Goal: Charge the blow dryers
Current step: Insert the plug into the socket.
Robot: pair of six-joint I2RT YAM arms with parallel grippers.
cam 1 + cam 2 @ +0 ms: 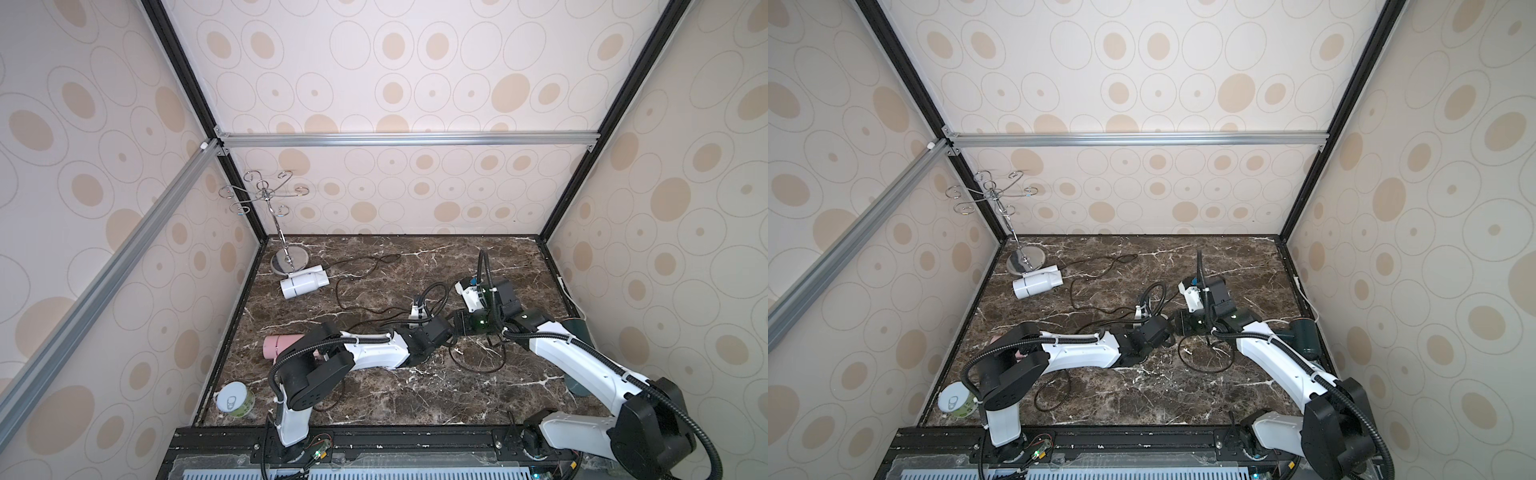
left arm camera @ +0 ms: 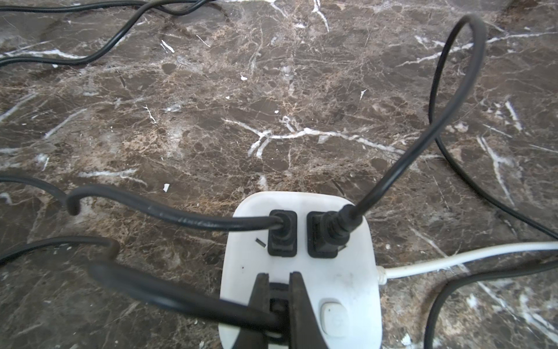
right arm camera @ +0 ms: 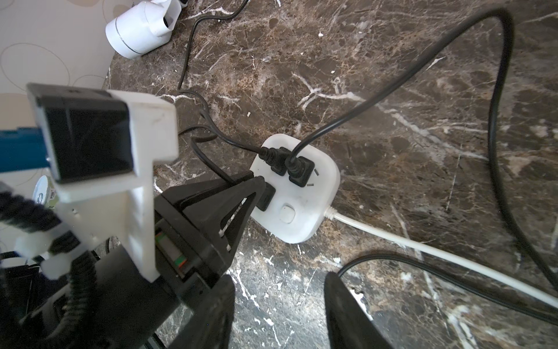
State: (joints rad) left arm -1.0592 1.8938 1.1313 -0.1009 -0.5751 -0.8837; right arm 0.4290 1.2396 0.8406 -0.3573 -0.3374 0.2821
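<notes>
Left gripper (image 2: 279,281): closest to its own wrist camera, we see two dark fingers pressed onto a black plug (image 2: 279,303) at the third socket of the power strip (image 2: 338,272). We cannot tell whether that plug is fully seated.
Right gripper (image 3: 280,290): we see its fingers spread with bare worktop (image 3: 392,90) between them. It hovers near the strip and touches nothing.
Partly hidden strip: in both top views the two wrists cover most of the strip and its plugs, so we cannot place it there beyond somewhere near the worktop's middle.
Pink dryer (image 1: 277,345): it lies near the worktop's left edge with its rear part behind the left arm, well apart from both grippers.
Green dryer (image 1: 1304,334): it sits at the worktop's right edge, partly behind the right arm. We cannot make out its full shape.
White dryer (image 1: 303,284): it lies on its side near the far left corner, just beside the base of the metal hook stand (image 1: 286,262). Its cord (image 1: 365,266) loops toward the grippers.
Seated plugs (image 2: 282,232): the wrist views show us two black plugs side by side in the strip. We cannot trace which dryer each one serves.
Wrist views only: these show the strip's switch (image 2: 333,317) and its white cable (image 2: 453,256).
Top views only: these show the pink and green dryers, and the whole of a can (image 1: 235,401) at the near left corner.
</notes>
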